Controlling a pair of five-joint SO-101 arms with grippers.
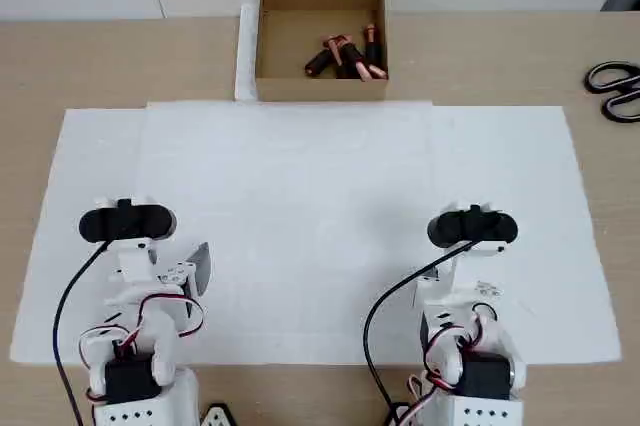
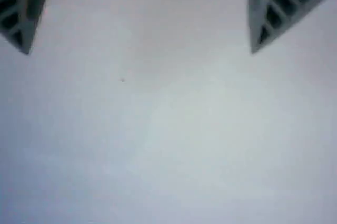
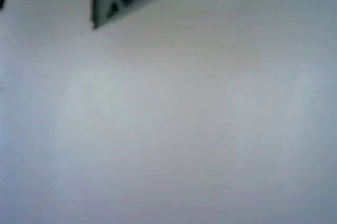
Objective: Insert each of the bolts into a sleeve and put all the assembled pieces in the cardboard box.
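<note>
Assembled pieces (image 1: 345, 56) lie in the cardboard box (image 1: 320, 90) behind the sheet (image 1: 320, 216); scissors (image 1: 615, 89) lie far right on the table (image 1: 100, 56).

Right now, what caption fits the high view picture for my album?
Two arms sit over the white sheet; assembled pieces lie in the cardboard box beyond.

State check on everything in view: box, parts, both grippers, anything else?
cardboard box: open top, holds the pieces
assembled pieces: piled inside the box
left gripper: open, empty, above the white sheet
right gripper: above the sheet, open or shut unclear
scissors: lying flat at the table edge
</note>
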